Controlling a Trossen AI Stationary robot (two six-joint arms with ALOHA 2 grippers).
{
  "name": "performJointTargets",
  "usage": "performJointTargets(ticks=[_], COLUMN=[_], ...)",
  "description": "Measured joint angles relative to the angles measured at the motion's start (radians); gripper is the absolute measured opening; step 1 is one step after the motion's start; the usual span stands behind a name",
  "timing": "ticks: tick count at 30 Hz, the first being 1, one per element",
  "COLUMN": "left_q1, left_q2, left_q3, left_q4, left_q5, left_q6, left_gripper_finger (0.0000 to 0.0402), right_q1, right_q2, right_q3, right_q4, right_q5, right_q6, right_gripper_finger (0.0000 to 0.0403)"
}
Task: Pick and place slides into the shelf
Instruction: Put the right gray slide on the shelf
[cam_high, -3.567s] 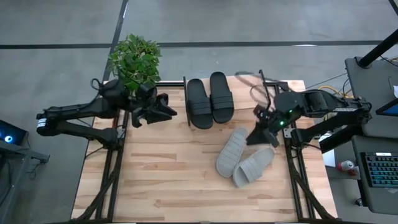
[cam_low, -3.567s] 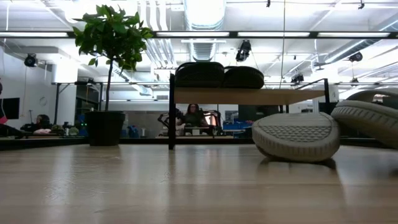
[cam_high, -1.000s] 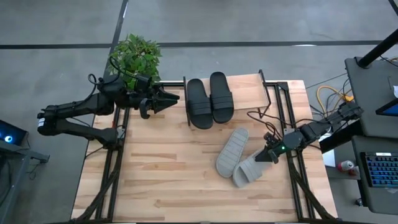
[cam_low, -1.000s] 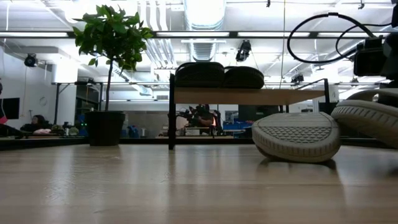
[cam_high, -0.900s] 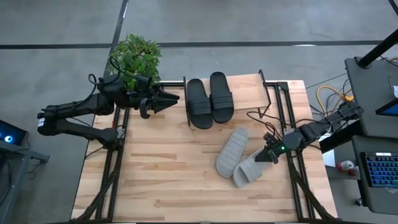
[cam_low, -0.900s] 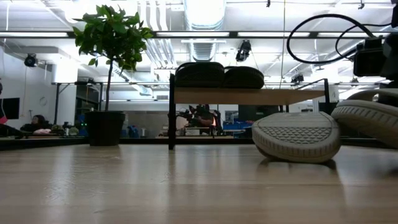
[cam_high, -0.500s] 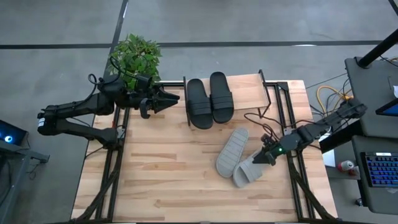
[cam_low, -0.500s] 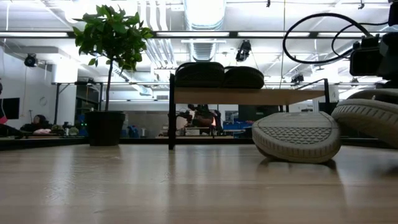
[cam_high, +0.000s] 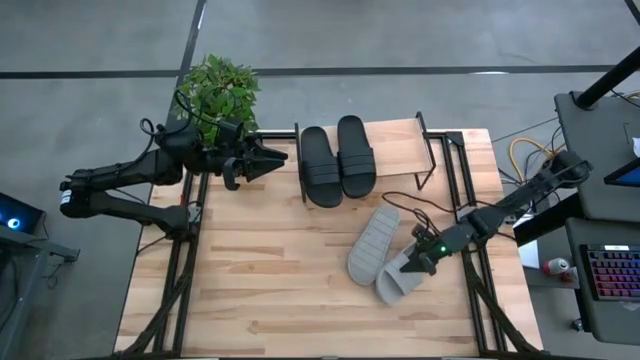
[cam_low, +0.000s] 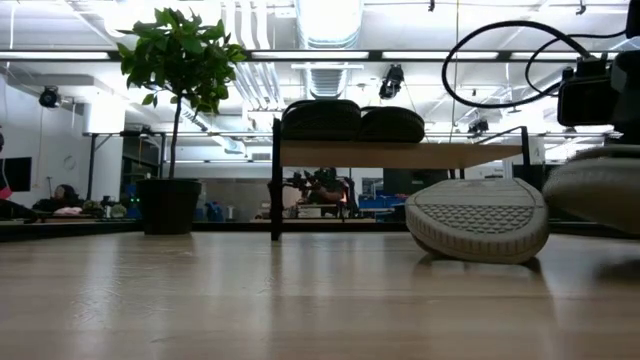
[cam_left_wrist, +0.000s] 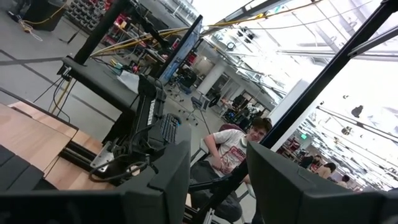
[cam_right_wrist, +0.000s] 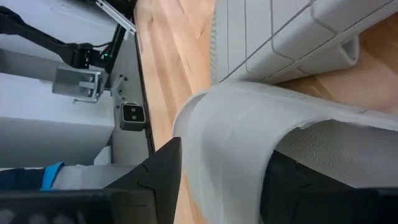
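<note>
The black pair of slides (cam_high: 338, 160) rests on the light plank top of the shelf (cam_high: 400, 150), also seen in the low view (cam_low: 350, 120). One pale grey slide (cam_high: 372, 243) lies sole up on the table (cam_low: 478, 218). The second grey slide (cam_high: 398, 280) lies beside it, toward the table's right edge (cam_low: 600, 190). My right gripper (cam_high: 420, 262) is low at this slide's strap and closing on it. My left gripper (cam_high: 275, 158) hovers left of the shelf, fingers a little apart (cam_left_wrist: 217, 168), touching nothing. My right gripper (cam_right_wrist: 224, 168) has its fingers around the second grey slide's wide strap (cam_right_wrist: 230, 130), with room still left between them. One finger (cam_right_wrist: 298, 186) seems to reach under the strap and the other (cam_right_wrist: 158, 180) stays outside. It comes low from the table's right side.
A potted plant (cam_high: 217, 92) stands at the table's far left corner, just behind my left gripper. The sole-up slide (cam_right_wrist: 280, 31) lies close against the second grey one. Bare wooden table (cam_high: 260, 280) spreads over the near left half. A person sits in the room beyond (cam_left_wrist: 239, 146).
My right gripper has moved toward the table's near edge, onto the second grey slide's strap. In the low view that slide has shifted and risen slightly. The left arm and the other slides have kept still.
</note>
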Motion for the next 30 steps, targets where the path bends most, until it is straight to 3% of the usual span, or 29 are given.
performJointTargets(ticks=[4,11,23,30], left_q1=[0.000,0.000,0.000,0.000], left_q2=[0.000,0.002,0.007,0.030], left_q3=[-0.002,-0.009,-0.009,-0.010], left_q4=[0.001,0.000,0.002,-0.002], left_q5=[0.000,0.000,0.000,-0.001], left_q6=[0.000,0.019,0.024,0.025], left_gripper_finger=[0.0142,0.0142,0.0142,0.0142], right_q1=[0.001,0.001,-0.002,-0.010], right_q2=[0.077,0.144,0.091,0.013], right_q3=[0.017,0.048,0.063,0.066], right_q4=[0.015,0.013,0.053,0.104], right_q5=[-0.001,-0.001,0.021,-0.036], right_q6=[0.008,0.009,-0.018,-0.032], right_gripper_finger=[0.0132,0.0020,0.0010,0.0009])
